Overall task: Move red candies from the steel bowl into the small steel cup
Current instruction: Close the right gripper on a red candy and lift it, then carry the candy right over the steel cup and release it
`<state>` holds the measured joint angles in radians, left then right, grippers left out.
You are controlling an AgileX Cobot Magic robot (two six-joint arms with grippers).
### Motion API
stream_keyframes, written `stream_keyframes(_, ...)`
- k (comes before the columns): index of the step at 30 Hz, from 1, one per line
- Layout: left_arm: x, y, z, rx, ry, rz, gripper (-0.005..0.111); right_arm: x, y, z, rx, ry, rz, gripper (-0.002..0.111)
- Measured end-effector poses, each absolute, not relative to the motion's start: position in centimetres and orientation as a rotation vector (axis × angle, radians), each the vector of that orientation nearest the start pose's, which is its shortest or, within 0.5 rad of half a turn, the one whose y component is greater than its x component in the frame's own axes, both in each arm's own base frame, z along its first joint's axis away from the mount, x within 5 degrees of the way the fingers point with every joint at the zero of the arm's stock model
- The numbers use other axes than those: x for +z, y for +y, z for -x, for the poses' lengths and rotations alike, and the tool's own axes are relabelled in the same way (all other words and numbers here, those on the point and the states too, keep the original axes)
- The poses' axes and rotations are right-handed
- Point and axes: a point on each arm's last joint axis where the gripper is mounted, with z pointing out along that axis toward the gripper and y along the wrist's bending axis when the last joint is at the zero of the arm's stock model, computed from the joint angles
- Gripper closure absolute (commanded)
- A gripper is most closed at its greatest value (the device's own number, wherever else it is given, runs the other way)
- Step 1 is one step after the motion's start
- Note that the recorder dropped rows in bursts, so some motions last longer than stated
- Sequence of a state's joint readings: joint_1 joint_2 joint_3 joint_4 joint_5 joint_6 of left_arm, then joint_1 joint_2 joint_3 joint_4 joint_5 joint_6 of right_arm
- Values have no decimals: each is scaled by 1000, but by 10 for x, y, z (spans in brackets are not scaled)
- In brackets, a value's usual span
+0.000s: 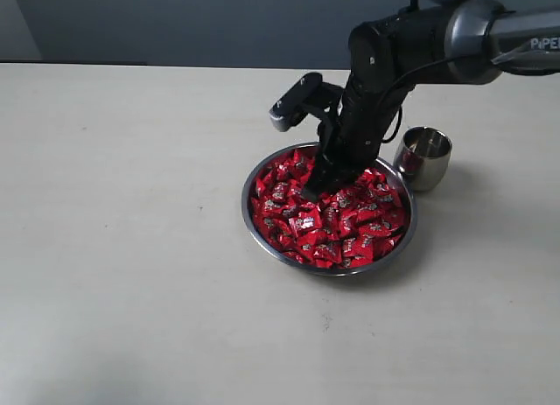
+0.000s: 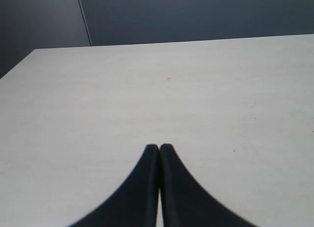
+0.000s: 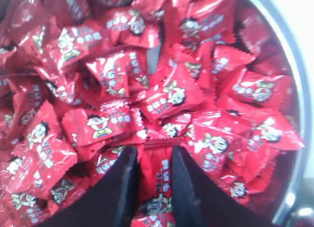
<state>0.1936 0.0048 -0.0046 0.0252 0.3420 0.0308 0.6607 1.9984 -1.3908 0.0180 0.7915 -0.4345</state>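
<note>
Noted nearest on the pale matte table (image 1: 131,317): steel bowl (image 1: 247,208), round, shallow, thin-rimmed and polished, mouth up. Heaped across its full width with red candies (image 1: 341,230), small square glossy wrappers with crimped edges and a pale cartoon mark at centre, lying at all angles with no common direction.

Found at the far side of the heap: right gripper (image 1: 317,192), black, smooth, tapered, pointing steeply down into the pile. Seen closed on one of the red candies (image 3: 157,180) in the right wrist view, finger against either edge, wrapper's long axis running along the fingers (image 3: 122,188). Crowded on all sides by neighbouring candies; bowl rim (image 3: 299,114) curving past just beyond.

Recorded just beside the bowl's far right rim: small steel cup (image 1: 423,158), round-sided, shiny, upright. Contact with the rim not determinable.

Further back: black right arm (image 1: 411,46), then dark wall (image 1: 175,20).

Separately, in the left wrist view: left gripper (image 2: 159,147) pressed shut, empty, over bare table.
</note>
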Motion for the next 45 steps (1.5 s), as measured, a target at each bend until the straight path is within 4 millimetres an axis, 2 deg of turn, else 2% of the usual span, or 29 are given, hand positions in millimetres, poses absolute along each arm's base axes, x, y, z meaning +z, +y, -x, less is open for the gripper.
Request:
stream_keyframes(6,184,11,-53,183,1825,133,106,205,246,-318,60,2411,1359,109)
stream_keyframes(10,184,11,-53,183,1825,133,106,219,241,-322,8,2387,1262,109)
stream_keyframes(15,184,11,-53,183,1825,133,106,227,217,-337,-65,2434,1075,109)
stream_keyframes(21,184,11,-53,183,1825,133,106,231,175,-359,-86,2516,835,109)
stream_keyframes(28,184,11,-53,183,1825,133,106,233,145,-372,-82,2570,631,109)
stream_keyframes(39,184,11,-53,183,1825,133,106,233,143,-378,-57,2547,566,109)
stream_keyframes(45,184,11,-53,183,1825,133,106,207,145,-383,-62,2618,572,109)
